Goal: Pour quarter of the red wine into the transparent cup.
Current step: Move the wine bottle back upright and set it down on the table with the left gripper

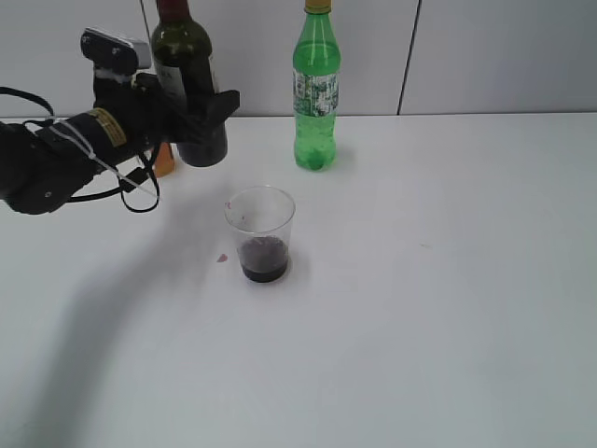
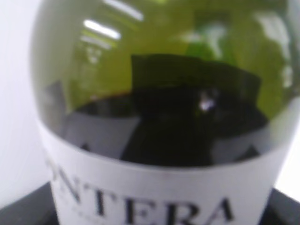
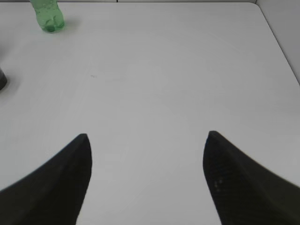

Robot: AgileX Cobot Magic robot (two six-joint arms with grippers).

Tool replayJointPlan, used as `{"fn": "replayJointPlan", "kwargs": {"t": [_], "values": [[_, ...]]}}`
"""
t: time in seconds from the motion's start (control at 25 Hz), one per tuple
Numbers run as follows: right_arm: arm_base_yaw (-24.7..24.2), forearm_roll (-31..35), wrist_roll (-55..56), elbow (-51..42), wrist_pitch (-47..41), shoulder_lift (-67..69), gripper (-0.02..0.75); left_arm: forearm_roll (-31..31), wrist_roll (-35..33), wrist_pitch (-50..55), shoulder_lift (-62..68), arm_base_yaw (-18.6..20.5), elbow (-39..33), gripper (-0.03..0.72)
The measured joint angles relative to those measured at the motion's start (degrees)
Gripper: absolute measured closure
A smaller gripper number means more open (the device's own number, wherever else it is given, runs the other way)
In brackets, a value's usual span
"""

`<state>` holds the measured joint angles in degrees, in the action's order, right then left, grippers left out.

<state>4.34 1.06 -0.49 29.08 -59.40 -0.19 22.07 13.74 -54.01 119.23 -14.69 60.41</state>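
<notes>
I see three bottles at back of desk (image 1: 448, 308): wine bottle (image 1: 189, 65), green bottle (image 1: 316, 93), orange one (image 1: 164, 161) mostly hidden. One cup (image 1: 261, 233) mid-desk, wine (image 1: 264, 259) pooled in bottom. My left gripper (image 1: 201, 117) clamps wine bottle upright at far left. My right gripper (image 3: 147, 159) spread wide, holding nothing.

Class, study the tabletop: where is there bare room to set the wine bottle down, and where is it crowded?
Bare: the white table right of the clear plastic cup, and in front of it. Crowded: the back left, where the left gripper holds the dark glass wine bottle, with the green plastic bottle nearby.
</notes>
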Motion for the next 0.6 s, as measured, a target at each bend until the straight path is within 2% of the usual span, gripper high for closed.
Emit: {"fn": "replayJointPlan", "kwargs": {"t": [0.2, 0.6], "values": [[0.0, 0.0, 0.0, 0.0, 0.0, 0.0, 0.145, 0.9, 0.4, 0.2, 6.8, 0.0, 7.0, 0.137], [0.0, 0.0, 0.0, 0.0, 0.0, 0.0, 0.145, 1.2, 0.5, 0.7, 16.5, 0.0, 15.2, 0.137]]}}
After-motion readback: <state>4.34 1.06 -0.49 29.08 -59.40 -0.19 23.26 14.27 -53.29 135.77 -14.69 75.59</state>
